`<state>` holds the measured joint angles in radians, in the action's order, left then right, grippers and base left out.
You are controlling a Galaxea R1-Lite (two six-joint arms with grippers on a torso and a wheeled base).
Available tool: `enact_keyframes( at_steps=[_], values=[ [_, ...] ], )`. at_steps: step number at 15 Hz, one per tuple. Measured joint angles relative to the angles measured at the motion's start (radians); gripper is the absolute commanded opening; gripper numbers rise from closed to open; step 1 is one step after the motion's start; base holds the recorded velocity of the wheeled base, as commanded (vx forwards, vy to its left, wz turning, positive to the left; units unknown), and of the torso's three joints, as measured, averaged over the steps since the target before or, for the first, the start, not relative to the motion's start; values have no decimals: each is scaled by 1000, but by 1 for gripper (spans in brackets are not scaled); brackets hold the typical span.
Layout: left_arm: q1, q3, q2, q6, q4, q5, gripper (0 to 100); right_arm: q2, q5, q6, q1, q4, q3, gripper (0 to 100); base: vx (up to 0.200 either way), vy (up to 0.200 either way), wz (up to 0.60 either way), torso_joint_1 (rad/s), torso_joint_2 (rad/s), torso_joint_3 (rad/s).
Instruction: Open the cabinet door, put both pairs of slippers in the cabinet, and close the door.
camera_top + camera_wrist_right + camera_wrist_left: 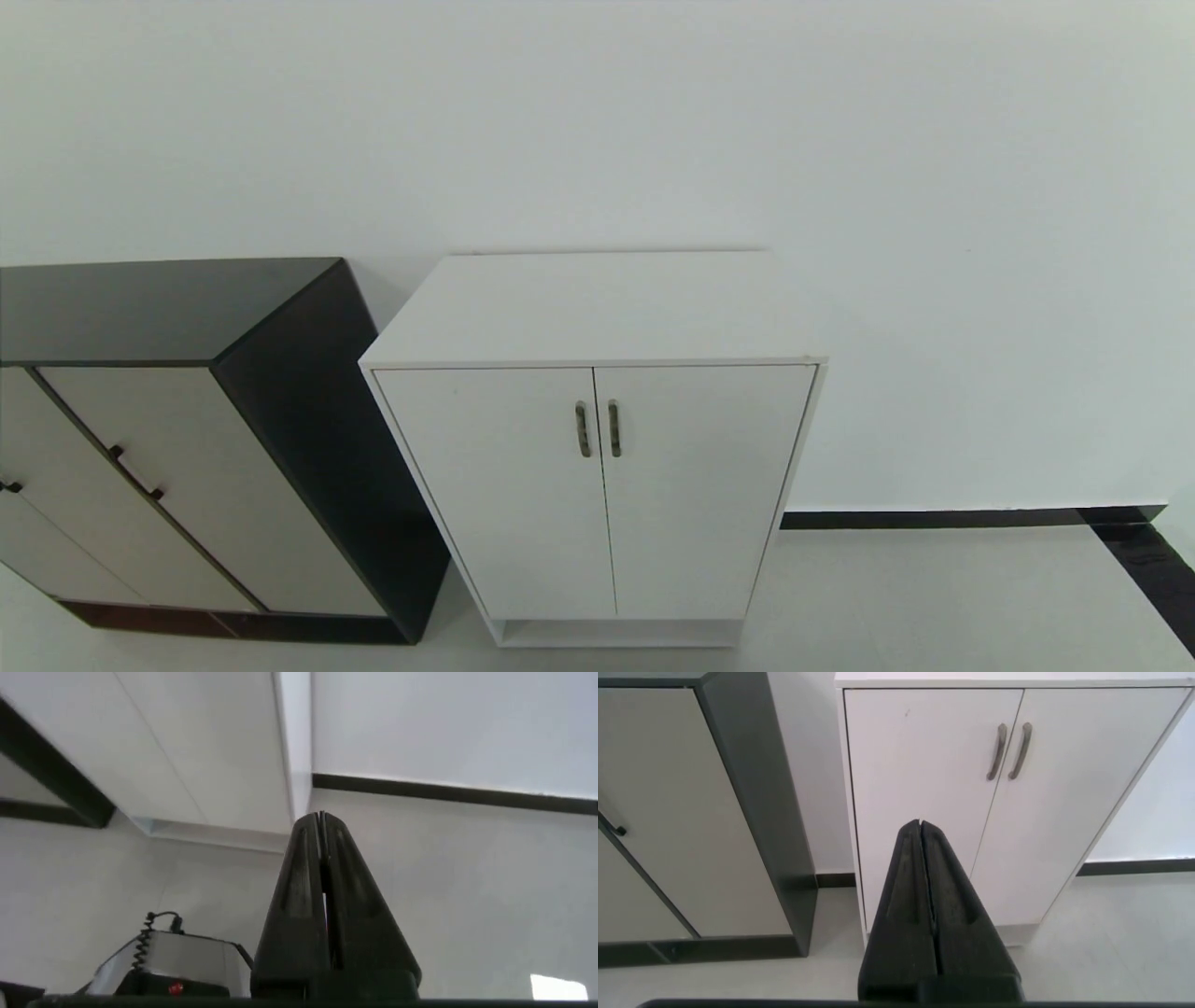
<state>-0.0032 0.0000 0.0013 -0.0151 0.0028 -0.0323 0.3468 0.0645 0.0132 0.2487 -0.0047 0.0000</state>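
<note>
Our left hand (921,826) and right hand (322,819) were pressed closed, holding nothing. We faced the white cabinet (597,308), its doors (495,485) closed, a dark cabinet (308,420) just left.

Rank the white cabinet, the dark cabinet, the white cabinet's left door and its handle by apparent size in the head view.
1. The white cabinet and the dark cabinet: about alike; the dark one runs off the picture's edge, so I won't rank them.
2. The left door.
3. Its handle.
</note>
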Motion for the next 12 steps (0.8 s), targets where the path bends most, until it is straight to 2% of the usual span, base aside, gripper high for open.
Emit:
enact_keyframes(
  at_steps=[3, 6, 12],
  values=[
    [0, 0, 0, -1, 0, 0, 0, -23, -31, -42, -5, 9, -1, 0, 0, 0, 0, 0, 0, 0],
    [0, 0, 0, -1, 0, 1, 0, -45, -31, -40, -97, 8, 0, 0, 0, 0, 0, 0, 0, 0],
    [0, 0, 0, -3, 0, 1, 0, -213, -31, -39, -206, 8, 0, 0, 0, 0, 0, 0, 0, 0]
  ],
)
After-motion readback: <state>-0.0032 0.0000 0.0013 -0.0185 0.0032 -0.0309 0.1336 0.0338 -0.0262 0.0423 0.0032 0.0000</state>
